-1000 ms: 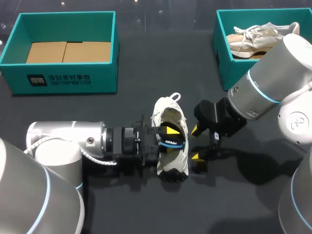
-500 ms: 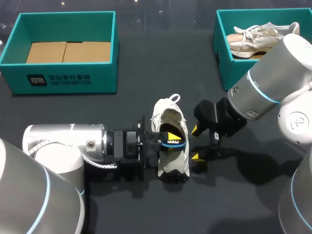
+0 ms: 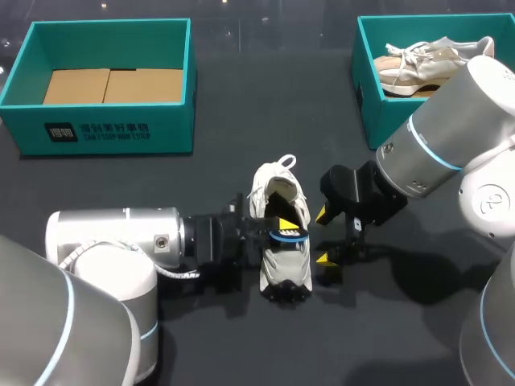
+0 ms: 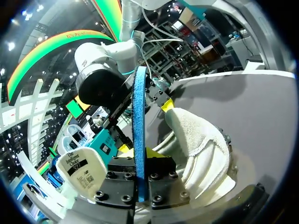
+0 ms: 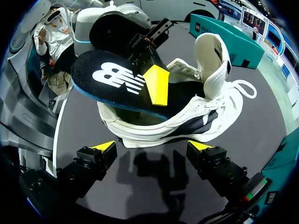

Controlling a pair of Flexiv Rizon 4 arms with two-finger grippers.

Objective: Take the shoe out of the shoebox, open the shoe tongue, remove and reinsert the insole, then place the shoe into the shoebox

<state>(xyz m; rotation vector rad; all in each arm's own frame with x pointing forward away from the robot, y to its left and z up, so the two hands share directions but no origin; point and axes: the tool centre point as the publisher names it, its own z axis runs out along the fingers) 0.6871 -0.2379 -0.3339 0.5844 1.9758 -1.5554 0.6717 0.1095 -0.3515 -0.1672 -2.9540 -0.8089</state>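
Note:
A white sneaker [image 3: 283,249] lies on the dark table in the middle of the head view. My left gripper [image 3: 279,228] reaches into its opening from the left and is shut on the dark insole [image 3: 287,236] with a blue edge. In the left wrist view the insole [image 4: 138,121] stands edge-on between the yellow pads of my left gripper [image 4: 139,157], with the sneaker [image 4: 201,144] beside it. In the right wrist view the insole [image 5: 117,81] is raised out of the sneaker [image 5: 187,116]. My right gripper [image 3: 324,236] [image 5: 152,147] stands open just to the sneaker's right, holding nothing.
A teal shoebox [image 3: 366,96] at the back right holds another pale sneaker [image 3: 418,64]. A second teal box [image 3: 105,129] with cardboard inside stands at the back left. Bare table lies in front of the sneaker.
My left gripper has shut on the insole and its wrist has turned; the insole is still at the sneaker's opening. The right arm has not moved.

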